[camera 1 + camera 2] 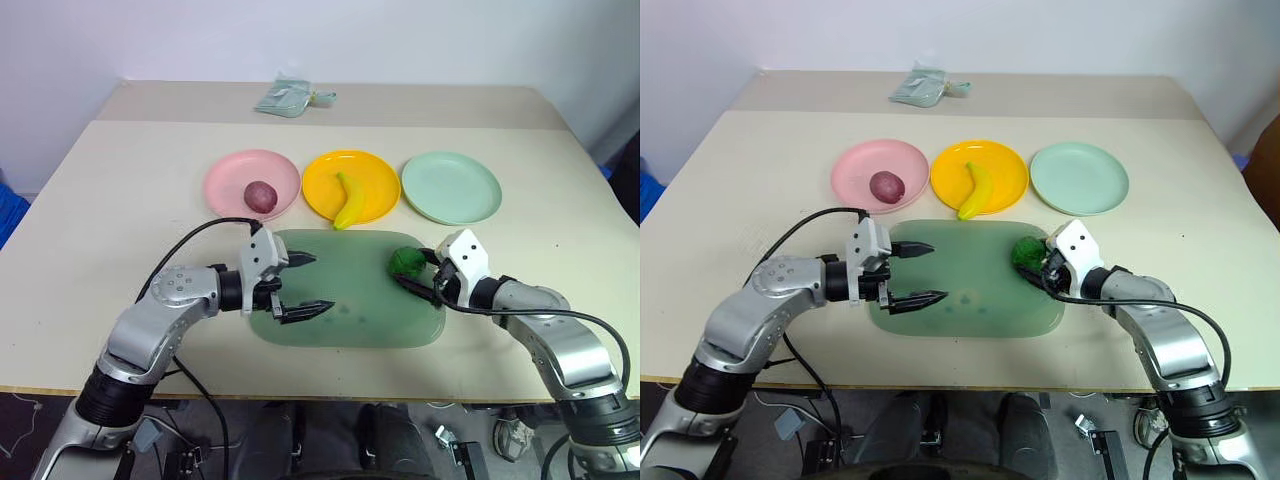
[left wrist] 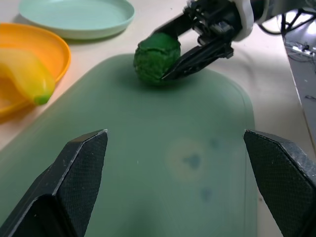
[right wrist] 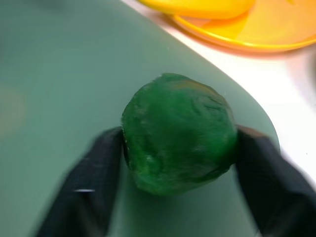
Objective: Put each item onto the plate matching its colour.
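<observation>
The dark green bumpy ball (image 1: 405,262) rests at the right end of the translucent green board (image 1: 350,320). My right gripper (image 1: 412,270) is shut on the ball, one black finger (image 3: 96,168) on each side of it. My left gripper (image 1: 320,282) hangs open over the board's left part with nothing between its fingers, pointing toward the ball. Behind the board stand three plates. The maroon-pink lump (image 1: 260,195) lies on the pink plate (image 1: 225,175). The yellow banana (image 1: 350,200) lies on the yellow plate (image 1: 378,180). Nothing lies on the mint green plate (image 1: 452,187).
A crumpled pale packet (image 1: 290,97) lies at the table's far edge. Black cables run along both arms. The light table (image 1: 120,200) has bare room to the left and right of the plates and the board.
</observation>
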Action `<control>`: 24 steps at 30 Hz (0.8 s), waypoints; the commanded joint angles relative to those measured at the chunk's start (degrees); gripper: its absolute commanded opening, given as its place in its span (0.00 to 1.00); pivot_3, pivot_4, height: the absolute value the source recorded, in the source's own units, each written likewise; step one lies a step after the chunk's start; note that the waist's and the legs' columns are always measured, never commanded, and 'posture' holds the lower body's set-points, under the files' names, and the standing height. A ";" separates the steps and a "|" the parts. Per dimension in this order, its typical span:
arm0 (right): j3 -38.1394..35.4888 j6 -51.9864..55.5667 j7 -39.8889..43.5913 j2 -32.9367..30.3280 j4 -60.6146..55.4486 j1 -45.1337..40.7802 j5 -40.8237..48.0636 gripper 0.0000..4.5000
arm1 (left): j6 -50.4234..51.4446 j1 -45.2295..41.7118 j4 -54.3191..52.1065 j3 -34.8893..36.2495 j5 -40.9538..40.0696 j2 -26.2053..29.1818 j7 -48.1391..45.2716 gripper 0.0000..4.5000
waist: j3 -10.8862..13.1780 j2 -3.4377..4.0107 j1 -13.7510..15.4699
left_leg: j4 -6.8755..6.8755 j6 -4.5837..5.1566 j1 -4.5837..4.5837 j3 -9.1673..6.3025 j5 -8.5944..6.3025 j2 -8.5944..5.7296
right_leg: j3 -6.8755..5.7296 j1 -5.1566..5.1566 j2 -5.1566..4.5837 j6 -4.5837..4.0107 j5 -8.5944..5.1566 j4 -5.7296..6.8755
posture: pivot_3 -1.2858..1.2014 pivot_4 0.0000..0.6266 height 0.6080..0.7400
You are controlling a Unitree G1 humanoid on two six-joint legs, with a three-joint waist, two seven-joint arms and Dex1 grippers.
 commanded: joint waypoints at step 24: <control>-7.20 -24.90 -15.85 10.58 34.81 -25.49 -10.18 0.99 | 0.42 0.76 -3.06 2.36 1.09 -5.14 12.94 1.00 | 0.03 0.07 -2.49 | -0.20 -0.07 -0.01 -0.02 0.04 0.03 | -0.01 -0.05 0.06 0.00 -0.01 0.04 | 0.52 0.24 1.00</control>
